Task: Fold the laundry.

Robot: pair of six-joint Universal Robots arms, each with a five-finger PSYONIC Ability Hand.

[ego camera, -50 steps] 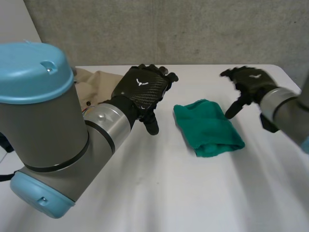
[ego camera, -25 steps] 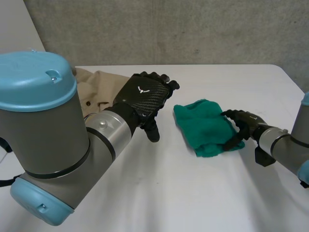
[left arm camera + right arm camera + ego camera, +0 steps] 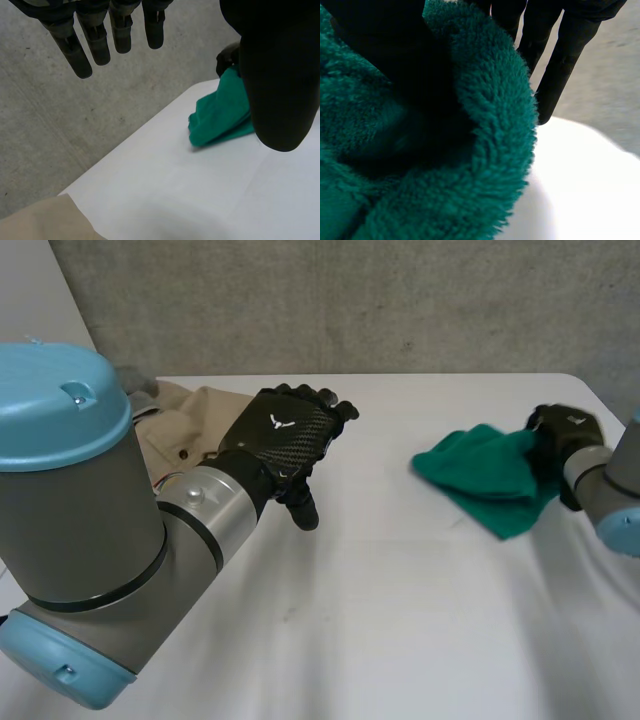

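While the right hand [image 3: 568,430] pinches the green towel [image 3: 480,475] at the right side of the desk [image 3: 400,620] (thumb sunk in the pile), it should carry it low and flat so the fold holds; the left hand [image 3: 285,430] hovers, fingers [image 3: 80,50] straight and empty, near the beige garment [image 3: 195,410].

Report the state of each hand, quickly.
Left hand: open, holding nothing.
Right hand: shut on the green towel.

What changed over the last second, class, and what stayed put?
The right hand dropped onto the green towel, gripped its edge and pulled it to the robot's right. The left hand stays open, and the beige garment lies unmoved.
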